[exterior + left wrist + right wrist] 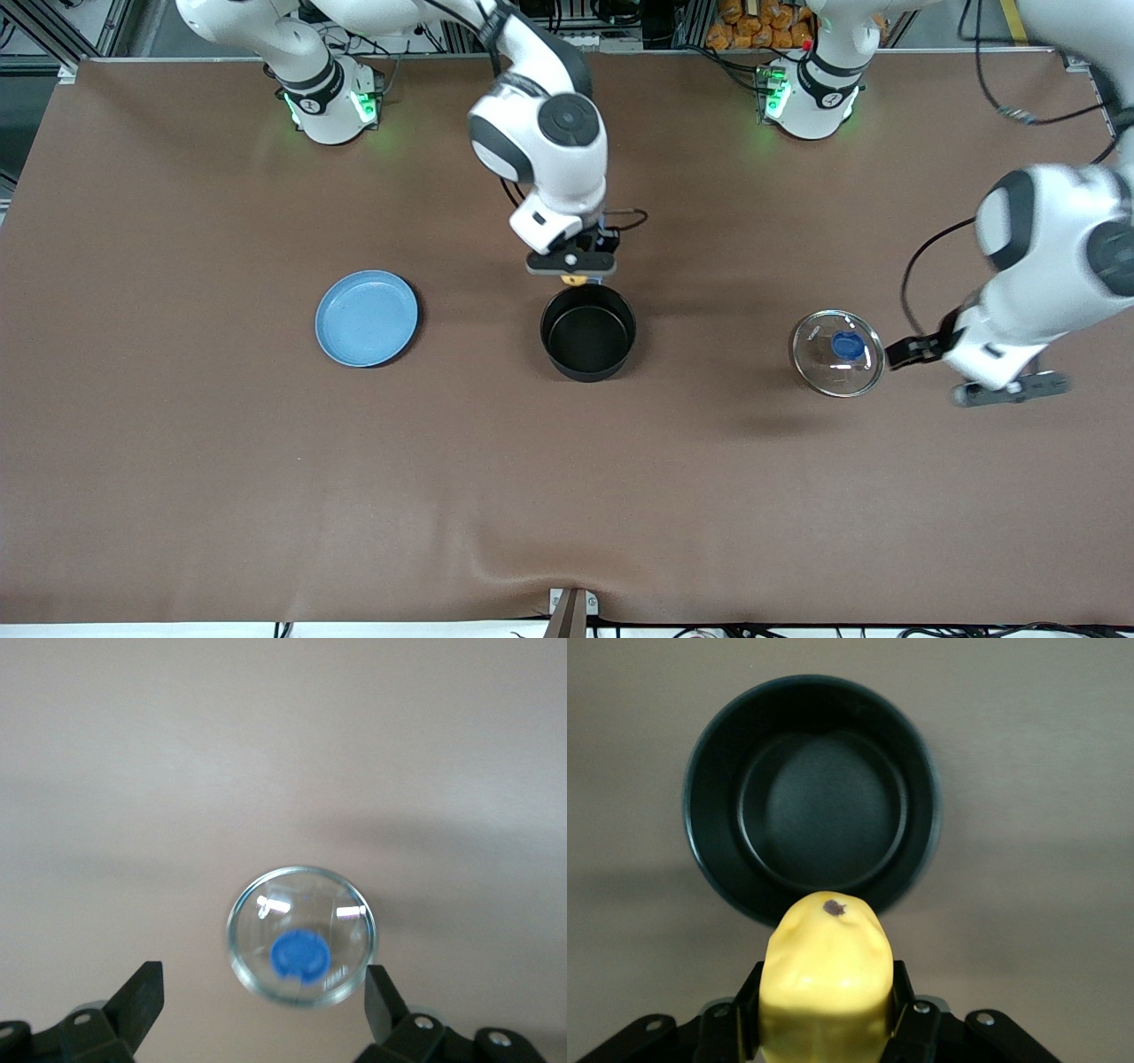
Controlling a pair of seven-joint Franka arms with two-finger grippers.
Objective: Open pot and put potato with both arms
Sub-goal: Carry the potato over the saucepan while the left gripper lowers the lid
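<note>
Right gripper [824, 1028] clamps potato [824, 979] over rim of lidless pot [588, 333]; left gripper [261, 1010] spread wide above lid [301, 936] on table [177, 461].

The pot [588, 332] looks like matt black metal, its lid [838, 353] clear glossy glass with a blue plastic knob [848, 346], the potato [825, 979] smooth and waxy, the plate [366, 318] smooth light-blue plastic.

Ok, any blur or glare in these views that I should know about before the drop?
Front view: the left arm's forearm is motion-smeared near the glass lid. Left wrist view: soft throughout, white glints on the lid. Right wrist view: the potato looms large and slightly soft; the pot rim is a little blurred, its inside unevenly lit.
</note>
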